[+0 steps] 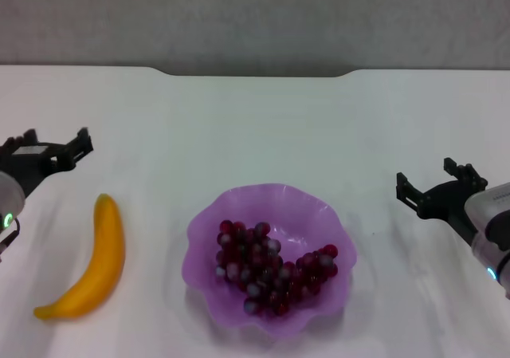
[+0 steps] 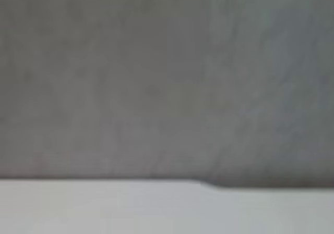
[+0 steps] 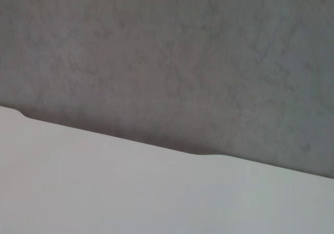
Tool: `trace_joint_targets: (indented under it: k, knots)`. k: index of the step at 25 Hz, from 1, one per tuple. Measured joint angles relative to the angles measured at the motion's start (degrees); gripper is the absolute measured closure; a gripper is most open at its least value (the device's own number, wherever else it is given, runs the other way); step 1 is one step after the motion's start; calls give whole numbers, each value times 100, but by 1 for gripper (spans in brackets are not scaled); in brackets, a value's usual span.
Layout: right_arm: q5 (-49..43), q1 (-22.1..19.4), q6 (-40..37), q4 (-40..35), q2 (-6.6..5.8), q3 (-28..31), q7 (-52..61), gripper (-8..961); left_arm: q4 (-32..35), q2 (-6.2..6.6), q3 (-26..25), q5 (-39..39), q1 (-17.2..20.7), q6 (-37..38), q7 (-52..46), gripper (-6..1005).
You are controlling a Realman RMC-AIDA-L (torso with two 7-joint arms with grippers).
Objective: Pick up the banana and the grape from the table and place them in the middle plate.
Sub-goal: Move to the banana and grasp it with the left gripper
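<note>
The bunch of dark red-purple grapes (image 1: 271, 269) lies inside the light purple scalloped plate (image 1: 213, 214) at the front middle of the white table (image 1: 263, 127). The yellow-orange banana (image 1: 92, 261) lies on the table to the plate's left. My left gripper (image 1: 49, 146) is open and empty at the left edge, beyond the banana's far end. My right gripper (image 1: 438, 183) is open and empty to the right of the plate. Both wrist views show only the table's far edge and the wall.
The table's far edge (image 1: 255, 73) has a shallow notch, which also shows in the left wrist view (image 2: 209, 184) and the right wrist view (image 3: 203, 154). A grey wall (image 1: 255, 15) stands behind it.
</note>
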Motion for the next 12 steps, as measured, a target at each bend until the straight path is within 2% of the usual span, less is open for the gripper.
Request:
trace_joint_targets:
  k: [1, 2, 8, 12]
  knots:
    - [-1, 1, 0, -6, 0, -1, 0, 73, -283, 0, 76, 73, 45, 445, -7, 113]
    - [2, 1, 1, -16, 0, 0, 0, 73, -883, 0, 347, 135, 79, 1506, 89, 115]
    - [-8, 12, 8, -19, 0, -39, -2, 73, -1901, -8, 842, -123, -71, 3771, 648, 132]
    - [-10, 14, 8, -21, 0, -55, -2, 74, -2477, -4, 893, -962, -348, 5227, 1416, 144]
